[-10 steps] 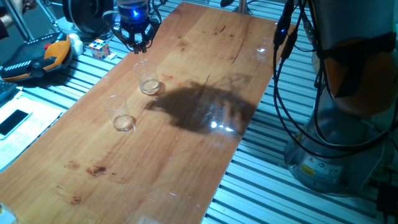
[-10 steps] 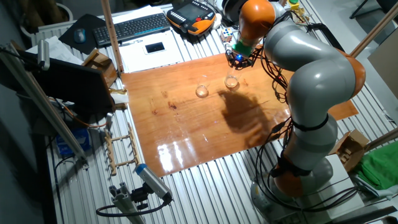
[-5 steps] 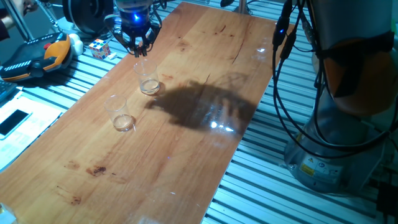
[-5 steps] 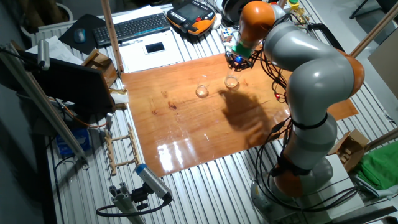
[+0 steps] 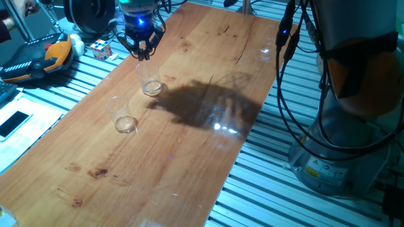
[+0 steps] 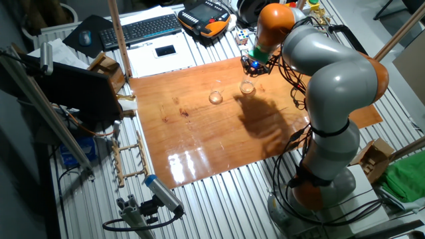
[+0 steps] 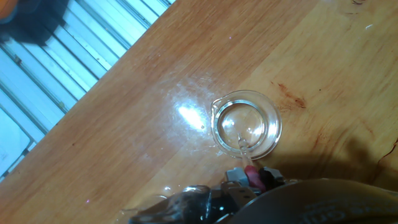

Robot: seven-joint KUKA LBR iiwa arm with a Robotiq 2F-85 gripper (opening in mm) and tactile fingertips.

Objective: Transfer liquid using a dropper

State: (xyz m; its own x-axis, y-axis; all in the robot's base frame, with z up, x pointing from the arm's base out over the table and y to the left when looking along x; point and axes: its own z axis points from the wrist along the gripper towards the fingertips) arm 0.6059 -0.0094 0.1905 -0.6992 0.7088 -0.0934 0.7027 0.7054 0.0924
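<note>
No readable writing seen. Two clear tumblers counted on tabletop [image 5: 189, 126]: far tumbler [image 5: 150, 79], near tumbler [image 5: 121, 115]. One dropper [image 7: 244, 151] gripped in closed jaws, tip held inside far tumbler.

Wooden tabletop [image 5: 189, 126] under claw, glossy, bright light glare [image 5: 218, 126] on near half. Ribbed metal bench [image 6: 219, 199] around it on all sides. Behind claw: keyboard [image 6: 143, 28], mouse [image 6: 85, 38], phone [image 6: 165, 50] on white sheet. Orange-black handheld pendant [image 5: 38, 57] just beside, colour cube [image 5: 101, 48] near. Wooden rack [image 6: 129, 159] off tabletop's edge, well apart. Green cloth [image 6: 405, 179] low, far side.
</note>
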